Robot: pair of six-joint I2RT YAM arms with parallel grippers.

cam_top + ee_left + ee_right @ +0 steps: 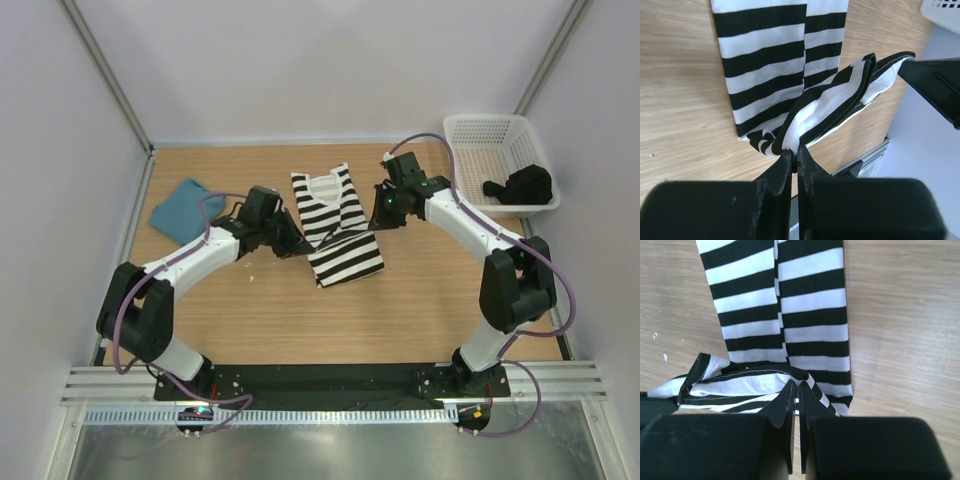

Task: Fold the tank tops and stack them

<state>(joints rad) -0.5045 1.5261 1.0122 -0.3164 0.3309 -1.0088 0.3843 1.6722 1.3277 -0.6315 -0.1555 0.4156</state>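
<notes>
The black and white striped tank top (335, 228) lies in the middle of the table, folded lengthwise, straps toward the far side. My left gripper (292, 247) is shut on one corner of its hem (790, 145). My right gripper (375, 222) is shut on the other hem corner (799, 381). Both hold the hem edge lifted above the cloth lying flat below. The striped top shows in the left wrist view (765, 65) and the right wrist view (790, 305). The teal-blue tank top (186, 210) lies folded at the far left of the table, apart from both grippers.
A white mesh basket (480, 135) stands at the far right corner, with a black object (520, 187) inside it. The wooden table (260, 320) is bounded by white walls on the left, back and right.
</notes>
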